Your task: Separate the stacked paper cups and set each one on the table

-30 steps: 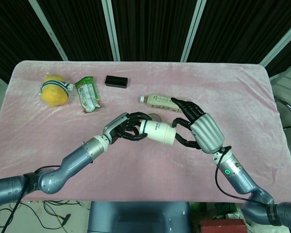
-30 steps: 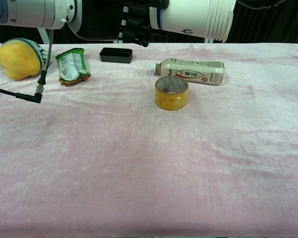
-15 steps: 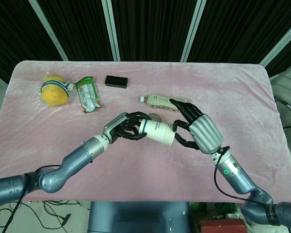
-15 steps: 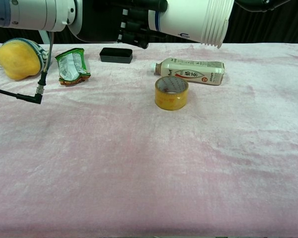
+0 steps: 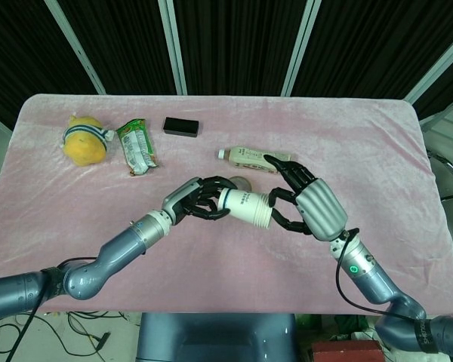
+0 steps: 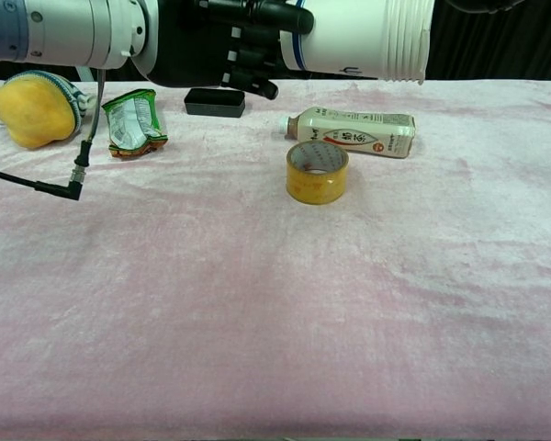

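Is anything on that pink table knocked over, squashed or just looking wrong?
The bottle lies on its side behind the roll of tape, and the green snack packet looks crumpled. Nothing is spilled. The cup stack is off the table, held sideways between the left hand and right hand.

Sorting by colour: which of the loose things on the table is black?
The small black box at the back, between the green snack packet and the bottle. The tape roll and plush toy are yellow.
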Action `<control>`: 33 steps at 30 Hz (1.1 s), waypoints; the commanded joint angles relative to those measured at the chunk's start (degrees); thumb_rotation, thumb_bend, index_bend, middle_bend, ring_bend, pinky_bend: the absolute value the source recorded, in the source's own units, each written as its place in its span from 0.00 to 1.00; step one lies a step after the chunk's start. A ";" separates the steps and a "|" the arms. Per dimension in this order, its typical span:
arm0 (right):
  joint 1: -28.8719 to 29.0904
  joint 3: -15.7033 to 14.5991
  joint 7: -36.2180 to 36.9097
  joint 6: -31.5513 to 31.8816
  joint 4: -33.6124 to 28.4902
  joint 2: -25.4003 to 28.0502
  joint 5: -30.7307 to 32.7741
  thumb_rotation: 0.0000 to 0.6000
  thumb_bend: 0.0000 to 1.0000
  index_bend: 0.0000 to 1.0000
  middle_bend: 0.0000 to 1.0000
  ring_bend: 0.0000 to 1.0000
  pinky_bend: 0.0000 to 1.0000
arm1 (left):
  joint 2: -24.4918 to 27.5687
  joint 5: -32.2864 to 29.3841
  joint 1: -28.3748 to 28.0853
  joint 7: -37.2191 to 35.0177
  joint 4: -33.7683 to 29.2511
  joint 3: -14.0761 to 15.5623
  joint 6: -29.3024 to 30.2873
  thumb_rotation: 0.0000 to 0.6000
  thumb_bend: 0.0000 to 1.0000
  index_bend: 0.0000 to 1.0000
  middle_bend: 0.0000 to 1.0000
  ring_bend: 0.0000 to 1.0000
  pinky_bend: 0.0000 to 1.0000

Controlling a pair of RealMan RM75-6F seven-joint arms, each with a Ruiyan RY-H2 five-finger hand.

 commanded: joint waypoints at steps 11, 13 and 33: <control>-0.52 -0.38 -1.51 1.31 -0.33 0.54 -1.81 1.00 0.55 0.87 0.07 0.17 0.18 | 0.79 0.11 0.46 0.27 -0.58 -0.15 0.45 1.00 0.42 0.44 0.46 0.35 0.59; -0.66 -0.42 -1.54 1.31 -0.19 0.84 -1.70 1.00 0.55 0.87 0.07 0.17 0.18 | 1.13 0.17 0.64 0.32 -0.76 -0.19 0.51 1.00 0.42 0.44 0.46 0.35 0.59; -3.76 -0.31 3.86 3.50 2.85 5.82 0.51 1.00 0.55 0.89 0.07 0.17 0.18 | 9.06 4.19 8.04 -3.48 -0.80 -1.80 -3.01 1.00 0.42 0.44 0.45 0.35 0.59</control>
